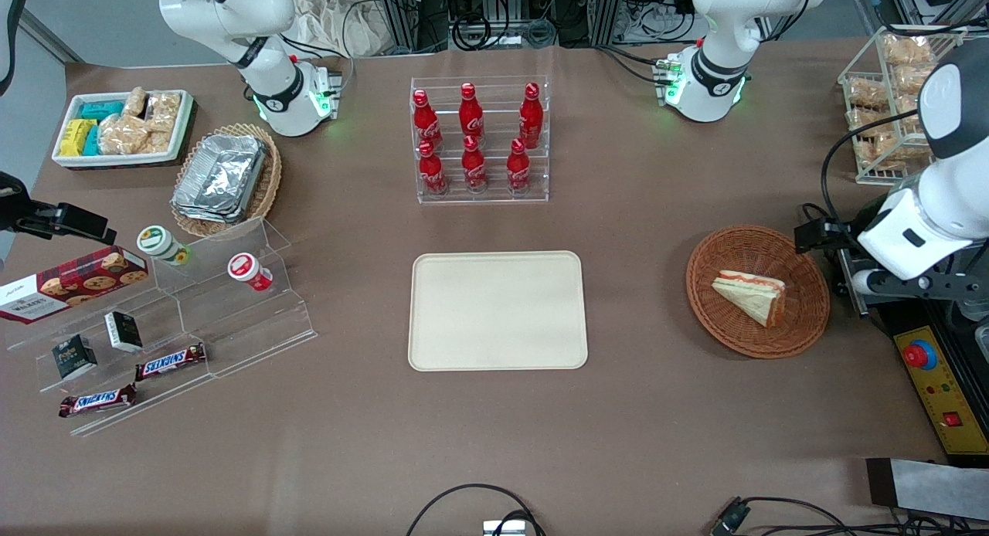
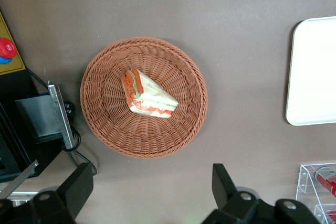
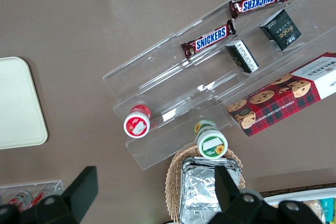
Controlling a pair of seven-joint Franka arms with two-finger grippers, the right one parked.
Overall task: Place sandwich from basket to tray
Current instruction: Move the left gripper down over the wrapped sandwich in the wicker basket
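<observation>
The sandwich (image 1: 753,293) (image 2: 147,95), a pale triangular wedge with orange-red filling, lies in the round reddish-brown basket (image 1: 711,320) (image 2: 105,124). The beige tray (image 1: 497,310) (image 2: 312,77) lies flat and bare mid-table, beside the basket toward the parked arm's end. My gripper (image 2: 151,184) is open with nothing between its fingers. It hangs well above the table, over the basket with the sandwich. In the front view the working arm's wrist (image 1: 904,242) is beside the basket at the table's edge.
A clear rack of red cola bottles (image 1: 479,142) stands farther from the front camera than the tray. A yellow control box with a red button (image 1: 919,354) (image 2: 6,51) sits beside the basket. A wire rack of bagged snacks (image 1: 888,80) stands near the working arm's base.
</observation>
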